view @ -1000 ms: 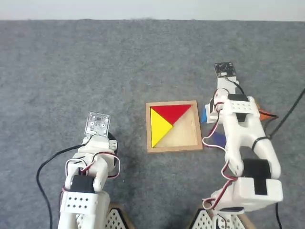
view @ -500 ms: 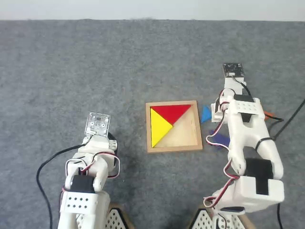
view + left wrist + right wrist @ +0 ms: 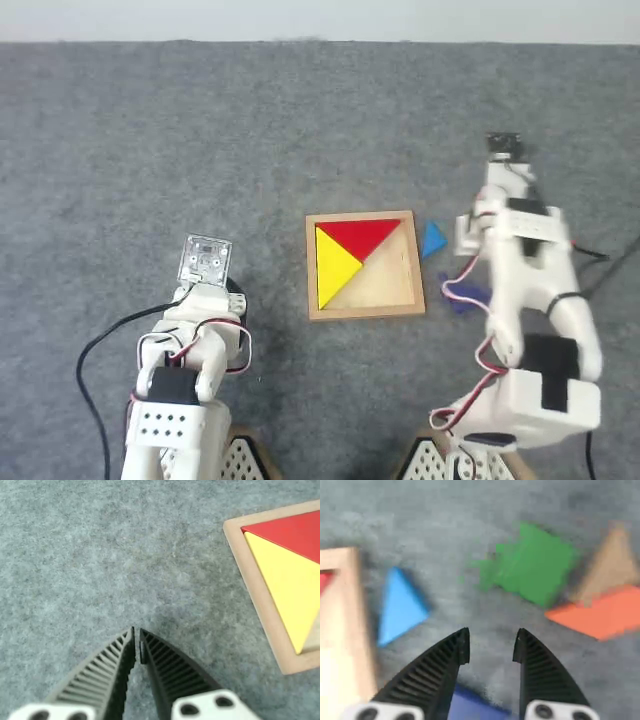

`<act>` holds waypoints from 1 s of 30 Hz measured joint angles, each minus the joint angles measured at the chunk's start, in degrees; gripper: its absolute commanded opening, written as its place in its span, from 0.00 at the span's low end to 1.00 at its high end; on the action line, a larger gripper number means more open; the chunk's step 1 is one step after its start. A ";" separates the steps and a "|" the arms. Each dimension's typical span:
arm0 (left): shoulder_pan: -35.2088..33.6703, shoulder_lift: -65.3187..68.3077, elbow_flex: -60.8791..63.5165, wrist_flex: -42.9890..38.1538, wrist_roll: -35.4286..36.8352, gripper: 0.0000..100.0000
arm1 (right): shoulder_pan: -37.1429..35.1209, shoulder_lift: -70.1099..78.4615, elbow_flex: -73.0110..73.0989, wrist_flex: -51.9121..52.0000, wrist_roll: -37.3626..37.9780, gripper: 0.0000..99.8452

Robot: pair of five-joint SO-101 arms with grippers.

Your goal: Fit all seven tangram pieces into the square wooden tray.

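— What has changed in the last second?
— Your right arm point(image 3: 520, 262) has swung away from the square wooden tray point(image 3: 362, 314), farther out to the right. The light blue triangle point(image 3: 432, 239), which the arm half covered, now lies in plain sight just beside the tray's right rim. Your left arm point(image 3: 190, 360) has not moved.

— How do the arms stand?
— The right one stretches forward. Your right gripper point(image 3: 491, 639) hangs over the grey mat point(image 3: 200, 130) with its jaws parted a little and nothing between them. Your left gripper point(image 3: 136, 632) is pressed closed and empty, pointing at bare mat left of the tray.

— And the pieces?
— The red triangle point(image 3: 358, 236) and yellow triangle point(image 3: 335, 265) sit in the tray, touching along one edge. A dark blue piece point(image 3: 462, 296) peeks out beside the right arm. Past the fingers, your right wrist camera picks up a green piece point(image 3: 535, 570), an orange piece point(image 3: 600, 615) and a tan triangle point(image 3: 611, 566). The last two lie right beside each other.
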 measured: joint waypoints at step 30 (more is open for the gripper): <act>0.00 0.00 0.00 0.00 0.00 0.01 | 12.31 30.59 -43.43 26.11 35.96 0.31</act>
